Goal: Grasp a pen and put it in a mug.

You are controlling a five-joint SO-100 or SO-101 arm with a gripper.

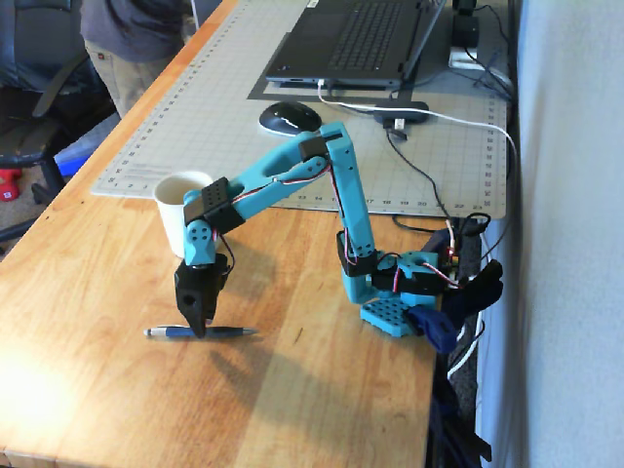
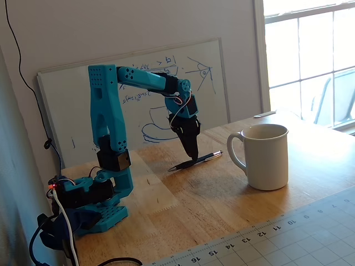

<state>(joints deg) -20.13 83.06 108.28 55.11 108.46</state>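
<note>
Blue pen [image 1: 200, 332] lies flat on the surface [image 1: 322, 390]; the claw [image 1: 199, 330] is part open at its middle for a balanced lift toward the mug [image 2: 267, 156].

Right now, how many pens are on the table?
1. The pen lies flat on the bare wood in front of the mug, under the gripper. None others visible.

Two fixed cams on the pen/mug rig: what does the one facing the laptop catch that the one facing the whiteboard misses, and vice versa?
Only the laptop-side fixed view: laptop, mouse, a person standing at the table's far end.
Only the whiteboard-side fixed view: whiteboard, window, the mug's handle.
Both: gripper down at the pen lying on the wooden table, mug upright, cutting mat.
</note>
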